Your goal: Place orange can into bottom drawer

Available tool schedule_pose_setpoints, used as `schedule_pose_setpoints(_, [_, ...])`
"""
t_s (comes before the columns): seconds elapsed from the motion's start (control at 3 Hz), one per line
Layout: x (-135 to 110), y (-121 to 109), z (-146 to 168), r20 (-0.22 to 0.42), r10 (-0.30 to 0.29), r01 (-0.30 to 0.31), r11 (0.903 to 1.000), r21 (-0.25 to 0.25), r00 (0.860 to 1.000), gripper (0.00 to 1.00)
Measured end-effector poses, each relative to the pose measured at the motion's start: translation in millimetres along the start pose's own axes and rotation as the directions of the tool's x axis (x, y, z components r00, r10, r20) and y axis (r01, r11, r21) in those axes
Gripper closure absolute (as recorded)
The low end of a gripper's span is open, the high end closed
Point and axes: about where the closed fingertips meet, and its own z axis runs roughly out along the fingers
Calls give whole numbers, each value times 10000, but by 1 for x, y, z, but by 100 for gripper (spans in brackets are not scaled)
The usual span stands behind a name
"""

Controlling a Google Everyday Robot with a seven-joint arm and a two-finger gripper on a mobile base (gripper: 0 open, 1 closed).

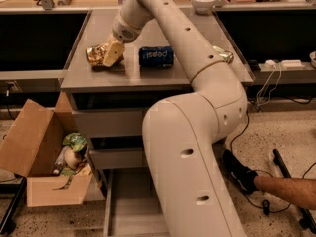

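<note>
**Claw at the can, drawer open below**

The claw (pixel 106 56) is down on the grey metal bench (pixel 163 75), right against the shiny, dented gold-orange can (pixel 93 54). The can sits on the bench top, touching the claw on the side away from the blue Pepsi can (pixel 156 56). Is the claw clenched on it or only pressed alongside? I cannot tell, because its cream body covers that side of the can. The Pepsi can lies on its side just beyond the claw, out of the action.

The white arm (pixel 197 147) rises from the base in the foreground and bends at a big elbow. From there it stretches up over the bench, wrist angled down to meet the can from the side. That looks like a sensible approach for something lying this low.

Far below the claw, the deep grey bottom drawer (pixel 129 201) stands pulled open, placed to receive the can. The lift and the carry down are not yet done.
</note>
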Motion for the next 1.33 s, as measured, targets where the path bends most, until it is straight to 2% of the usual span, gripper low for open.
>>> schedule_pose_setpoints(0.33, [-9, 9, -21, 218, -140, 136, 9998, 174, 9997, 88])
schedule_pose_setpoints(0.67, [-25, 28, -60, 793, -305, 255, 9977, 630, 9964, 100])
schedule_pose_setpoints(1.0, [-43, 61, -108, 1692, -284, 80, 9927, 1200, 9852, 100])
schedule_pose_setpoints(1.33, [-41, 104, -125, 2265, 7, -296, 9918, 1240, 9740, 100])
